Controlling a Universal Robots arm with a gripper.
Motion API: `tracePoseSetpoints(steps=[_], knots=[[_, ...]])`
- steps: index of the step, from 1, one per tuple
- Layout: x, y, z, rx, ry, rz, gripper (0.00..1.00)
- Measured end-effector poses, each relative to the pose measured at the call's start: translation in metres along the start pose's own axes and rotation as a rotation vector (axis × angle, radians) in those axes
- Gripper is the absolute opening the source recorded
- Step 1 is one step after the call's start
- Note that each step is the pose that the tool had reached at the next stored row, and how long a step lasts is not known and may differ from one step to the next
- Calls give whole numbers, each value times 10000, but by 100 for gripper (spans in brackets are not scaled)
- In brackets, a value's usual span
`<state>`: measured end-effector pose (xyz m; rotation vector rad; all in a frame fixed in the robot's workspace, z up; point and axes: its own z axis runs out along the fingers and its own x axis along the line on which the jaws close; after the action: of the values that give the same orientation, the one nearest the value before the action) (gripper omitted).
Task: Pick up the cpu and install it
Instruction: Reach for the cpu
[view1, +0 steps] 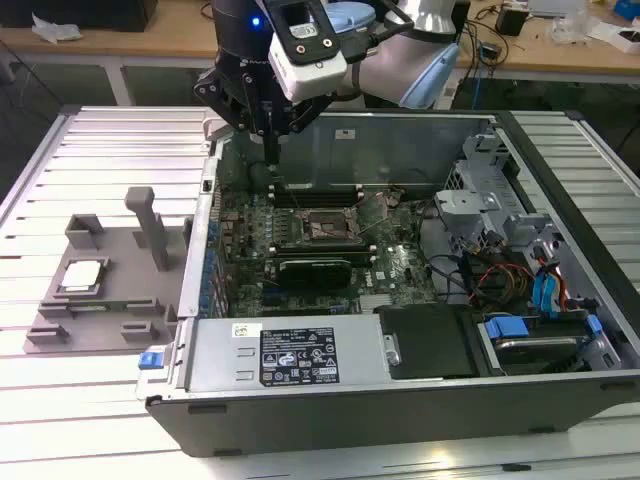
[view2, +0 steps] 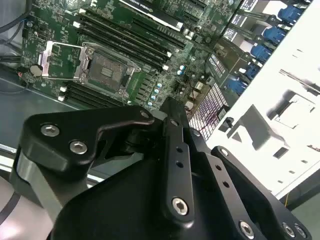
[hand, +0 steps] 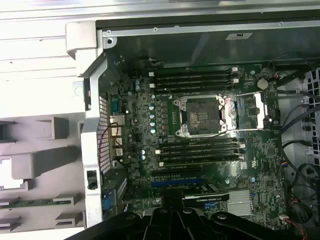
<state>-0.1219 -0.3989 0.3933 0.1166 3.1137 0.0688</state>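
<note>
The cpu (view1: 82, 275) sits in the grey tray (view1: 122, 292) by the worktop's edge (the exterior view's left); the gripper (view1: 271, 153), jaws pressed together and empty, hangs over the case (view1: 300, 405)

The cpu (view1: 82, 277) lies on the tray (view1: 122, 292) beside the case (view1: 300, 395).

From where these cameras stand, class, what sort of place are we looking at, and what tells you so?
Probably a robotics lab or test workshop: a robot arm hangs over an open computer case on a slatted metal table, with cluttered wooden workbenches behind.
</note>
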Motion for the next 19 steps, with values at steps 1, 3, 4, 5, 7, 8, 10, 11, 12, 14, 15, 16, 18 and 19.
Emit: tracePoseSetpoints(steps=[1,3,4,5,7,8,10,11,12,14,15,16,18,19], knots=[[0,0,0,0,0,0,11],[9,0,0,0,0,1,11],[11,-1,0,0,0,-1,11],[16,-1,0,0,0,1,11],[46,-4,-2,2,0,0,11],[68,-5,-2,0,0,1,11],[117,-9,-3,1,0,0,11],[139,-10,-4,1,0,-1,11],[174,-13,-4,0,-1,-2,11],[220,-16,-6,0,-1,1,11],[242,-18,-6,0,-1,1,11],[273,-20,-7,0,-1,0,11],[373,-28,-10,1,-1,1,11],[420,-31,-11,0,-1,1,11]])
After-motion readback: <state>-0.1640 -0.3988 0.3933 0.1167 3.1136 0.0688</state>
